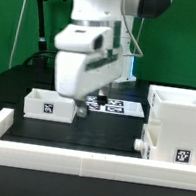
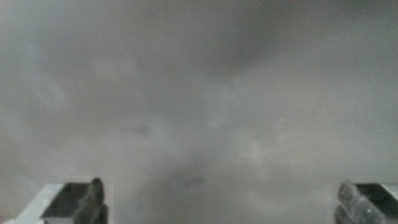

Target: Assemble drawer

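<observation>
Jaws spread and empty, my gripper (image 1: 85, 106) hangs mid-frame, the tray (image 1: 46, 105) just toward the exterior view's left.

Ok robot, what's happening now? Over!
Gripper open, empty. Tray close beside it, toward exterior view's left. Shell at exterior view's right. Nothing blocking in view.

Drawer (image 1: 178, 127) — smooth white plastic

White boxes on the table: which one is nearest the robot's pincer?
The small low tray on the exterior view's left, right beside the pincer. The tall shell stands farther off.
</observation>
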### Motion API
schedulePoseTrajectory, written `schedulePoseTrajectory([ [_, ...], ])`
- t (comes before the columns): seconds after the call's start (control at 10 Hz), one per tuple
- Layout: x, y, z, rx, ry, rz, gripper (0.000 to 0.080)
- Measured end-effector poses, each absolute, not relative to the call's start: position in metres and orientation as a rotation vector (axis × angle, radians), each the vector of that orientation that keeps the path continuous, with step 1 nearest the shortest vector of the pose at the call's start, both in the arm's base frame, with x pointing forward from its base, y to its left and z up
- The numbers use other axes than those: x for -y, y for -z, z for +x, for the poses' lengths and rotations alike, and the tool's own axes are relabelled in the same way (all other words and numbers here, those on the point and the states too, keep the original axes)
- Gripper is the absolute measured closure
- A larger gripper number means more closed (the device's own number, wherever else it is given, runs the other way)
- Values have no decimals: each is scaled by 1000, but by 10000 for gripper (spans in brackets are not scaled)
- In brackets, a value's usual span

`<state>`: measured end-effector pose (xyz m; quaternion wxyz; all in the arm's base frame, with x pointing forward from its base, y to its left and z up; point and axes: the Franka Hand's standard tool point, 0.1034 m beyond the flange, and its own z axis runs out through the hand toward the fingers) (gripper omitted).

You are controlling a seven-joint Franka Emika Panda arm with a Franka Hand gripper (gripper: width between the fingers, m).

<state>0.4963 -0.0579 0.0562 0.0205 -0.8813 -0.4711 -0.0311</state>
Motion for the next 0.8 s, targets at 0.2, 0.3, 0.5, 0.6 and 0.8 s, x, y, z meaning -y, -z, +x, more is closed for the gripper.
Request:
schedulePoseTrajectory([
  [0.2, 66, -58, 487, 1214, 93, -2856, 150],
  [0.3, 74, -63, 483, 1096, 97, -2907, 150],
  [0.5, 75, -63, 478, 892, 89, -2974, 150],
  [0.6, 75, -63, 478, 804, 88, -2997, 150],
  [0.8, 74, -63, 478, 645, 87, -3028, 150],
])
